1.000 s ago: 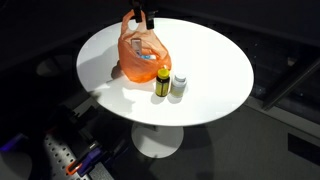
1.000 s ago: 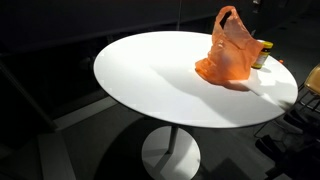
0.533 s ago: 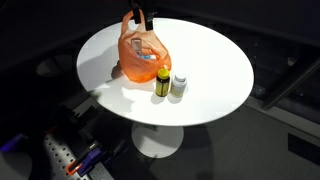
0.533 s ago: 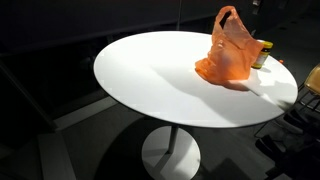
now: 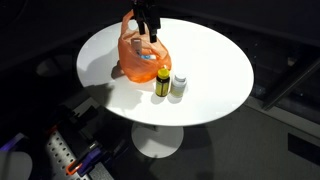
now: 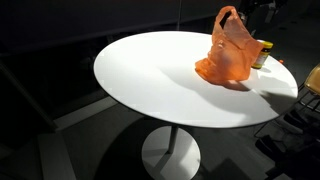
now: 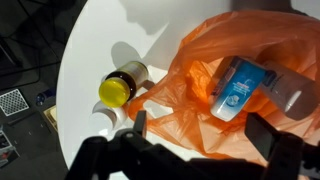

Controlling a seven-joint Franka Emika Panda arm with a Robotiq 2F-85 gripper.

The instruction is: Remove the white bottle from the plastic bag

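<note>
An orange plastic bag [image 5: 141,56] stands on the round white table [image 5: 215,70]; it also shows in the other exterior view [image 6: 231,50]. In the wrist view the bag [image 7: 185,110] lies open, and a white bottle with a blue label [image 7: 238,87] lies inside it. My gripper [image 5: 150,24] hangs at the bag's mouth. In the wrist view the gripper [image 7: 205,135] is open and empty, its fingers [image 7: 270,135] spread over the bag's mouth, with the bottle just beyond them.
A dark bottle with a yellow cap [image 5: 162,82] and a small white-capped bottle [image 5: 179,85] stand beside the bag near the table's edge. The yellow-capped one also shows in the wrist view [image 7: 120,88] and in an exterior view [image 6: 263,53]. The surroundings are dark.
My gripper has come down and forward to the bag's mouth. The bag and the bottles have not moved.
</note>
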